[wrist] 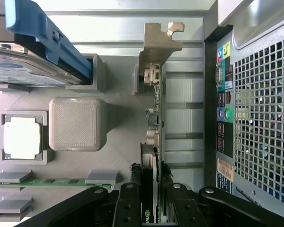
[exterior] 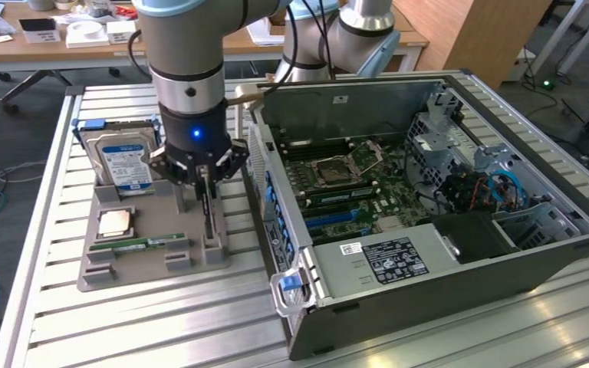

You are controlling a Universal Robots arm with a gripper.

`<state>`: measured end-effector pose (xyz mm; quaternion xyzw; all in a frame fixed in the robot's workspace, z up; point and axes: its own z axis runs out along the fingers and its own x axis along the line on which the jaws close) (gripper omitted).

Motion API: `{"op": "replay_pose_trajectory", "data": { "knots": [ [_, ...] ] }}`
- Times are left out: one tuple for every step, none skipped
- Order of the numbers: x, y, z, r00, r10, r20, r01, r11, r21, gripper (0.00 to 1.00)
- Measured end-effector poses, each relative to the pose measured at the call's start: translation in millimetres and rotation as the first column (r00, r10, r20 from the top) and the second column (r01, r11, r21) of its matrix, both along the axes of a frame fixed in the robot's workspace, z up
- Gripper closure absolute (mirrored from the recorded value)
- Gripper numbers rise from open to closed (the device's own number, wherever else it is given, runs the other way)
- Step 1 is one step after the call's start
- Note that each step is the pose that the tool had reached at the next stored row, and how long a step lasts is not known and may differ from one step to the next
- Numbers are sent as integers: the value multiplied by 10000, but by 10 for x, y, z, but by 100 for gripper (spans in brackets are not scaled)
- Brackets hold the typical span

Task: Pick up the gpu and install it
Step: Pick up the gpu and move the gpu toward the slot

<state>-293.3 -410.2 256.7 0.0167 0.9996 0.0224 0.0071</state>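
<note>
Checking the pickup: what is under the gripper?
The gpu stands on edge in the grey tray; the gripper has its jaws closed on its top edge. Its bottom edge is hidden in the tray's slot.

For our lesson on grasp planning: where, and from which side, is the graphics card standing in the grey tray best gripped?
Probably its top long edge, from straight above, pinching both flat faces. The graphics card stands upright on edge in the tray, its lower edge slotted in, the computer case alongside. The gripper pinches it there.
</note>
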Motion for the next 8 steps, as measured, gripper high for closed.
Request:
{"op": "replay_pose_trajectory", "data": {
  "knots": [
    [0, 0, 8, 10000, 0, 2, 0, 10000, 2, 74],
    [0, 0, 19, 10000, 0, 1, 0, 10000, 1, 74],
    [0, 0, 30, 10000, -1, 1, 1, 10000, 2, 74],
    [0, 0, 43, 10000, 0, 2, 0, 10000, 2, 74],
    [0, 0, 56, 10000, 0, 3, 0, 10000, 2, 74],
    [0, 1, 70, 10000, -1, 3, 1, 10000, 3, 74],
    [0, 0, 85, 10000, 0, 3, 0, 10000, 2, 74],
    [0, 0, 102, 10000, -1, 2, 1, 10000, 2, 74]
  ]
}}
